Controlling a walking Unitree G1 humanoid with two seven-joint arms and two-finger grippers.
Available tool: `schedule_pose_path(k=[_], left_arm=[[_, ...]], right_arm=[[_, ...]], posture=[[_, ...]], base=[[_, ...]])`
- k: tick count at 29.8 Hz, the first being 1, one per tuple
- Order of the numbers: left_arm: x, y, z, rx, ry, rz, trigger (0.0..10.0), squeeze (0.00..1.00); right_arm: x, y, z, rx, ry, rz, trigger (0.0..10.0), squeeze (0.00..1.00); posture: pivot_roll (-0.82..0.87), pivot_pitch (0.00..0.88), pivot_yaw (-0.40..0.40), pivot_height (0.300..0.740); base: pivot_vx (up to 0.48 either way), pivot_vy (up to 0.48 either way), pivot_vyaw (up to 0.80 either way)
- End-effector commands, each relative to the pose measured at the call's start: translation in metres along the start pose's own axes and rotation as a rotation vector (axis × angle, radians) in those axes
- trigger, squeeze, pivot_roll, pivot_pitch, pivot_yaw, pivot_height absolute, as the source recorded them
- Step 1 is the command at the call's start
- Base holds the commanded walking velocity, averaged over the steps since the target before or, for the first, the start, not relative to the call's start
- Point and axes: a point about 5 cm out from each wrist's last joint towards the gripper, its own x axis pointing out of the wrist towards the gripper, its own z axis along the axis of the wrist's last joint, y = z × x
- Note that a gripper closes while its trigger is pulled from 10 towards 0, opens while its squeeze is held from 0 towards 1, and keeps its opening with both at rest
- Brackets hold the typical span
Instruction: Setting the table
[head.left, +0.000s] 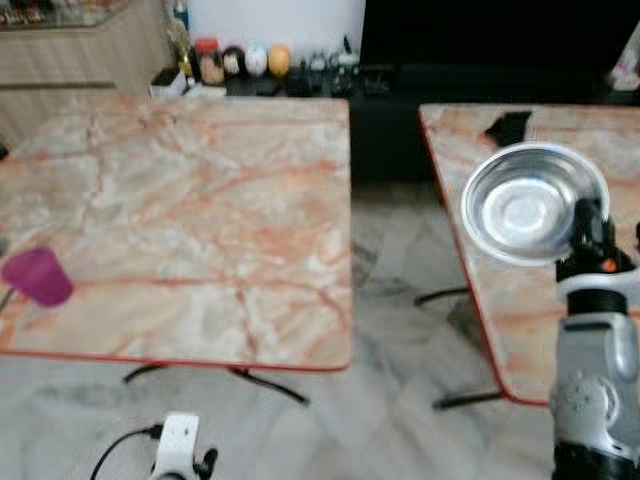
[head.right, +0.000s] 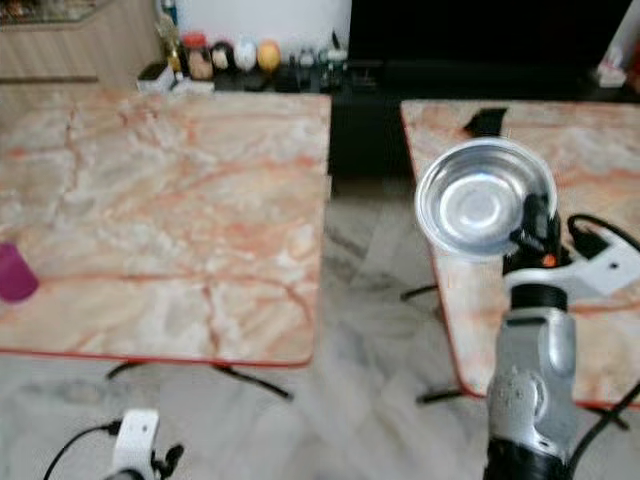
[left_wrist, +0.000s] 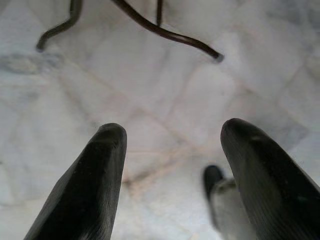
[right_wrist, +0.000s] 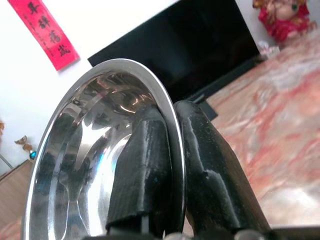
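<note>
A shiny steel bowl (head.left: 530, 203) is held up over the left edge of the right marble table (head.left: 600, 130), tilted toward me. My right gripper (head.left: 588, 228) is shut on the bowl's rim; in the right wrist view one finger (right_wrist: 142, 165) lies inside the bowl (right_wrist: 85, 160) and the other outside. A purple cup (head.left: 38, 276) stands upright near the front left of the left marble table (head.left: 200, 200). My left gripper (left_wrist: 172, 150) hangs low over the floor, open, with nothing between its fingers.
A tiled floor gap (head.left: 390, 300) separates the two tables. A small black object (head.left: 510, 127) lies on the right table behind the bowl. Jars and round items (head.left: 240, 62) line a dark shelf beyond the tables. Curved table legs (left_wrist: 165, 32) stand on the floor.
</note>
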Motion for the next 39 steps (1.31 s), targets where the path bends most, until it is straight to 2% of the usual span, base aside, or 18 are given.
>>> schedule_pose_path(k=[1,10,31,39], left_arm=[[-0.003,0.0047,-0.0097,0.006,0.037,0.013,10.0,0.0],[-0.003,0.0043,-0.01,0.008,0.04,0.01,10.0,0.0],[-0.0036,0.0057,-0.0109,0.013,0.04,0.011,10.0,0.0],[-0.003,0.0077,-0.0085,0.008,0.033,0.014,10.0,0.0]], right_arm=[[0.0015,0.0069,-0.0001,-0.005,-0.001,0.024,10.0,0.0],[0.0022,0.0089,0.0013,-0.022,-0.005,0.034,10.0,0.0],[0.0001,0.0065,-0.0033,-0.018,0.023,0.015,10.0,0.0],[-0.0013,0.0047,-0.0022,0.008,0.003,-0.002,10.0,0.0]], posture=[[0.0,0.054,-0.008,0.74],[-0.01,0.056,-0.005,0.74],[-0.01,0.058,-0.005,0.74],[-0.01,0.053,-0.002,0.74]], base=[[0.0,-0.48,0.0],[0.0,-0.48,0.24],[0.0,-0.48,0.0],[0.0,0.0,0.0]])
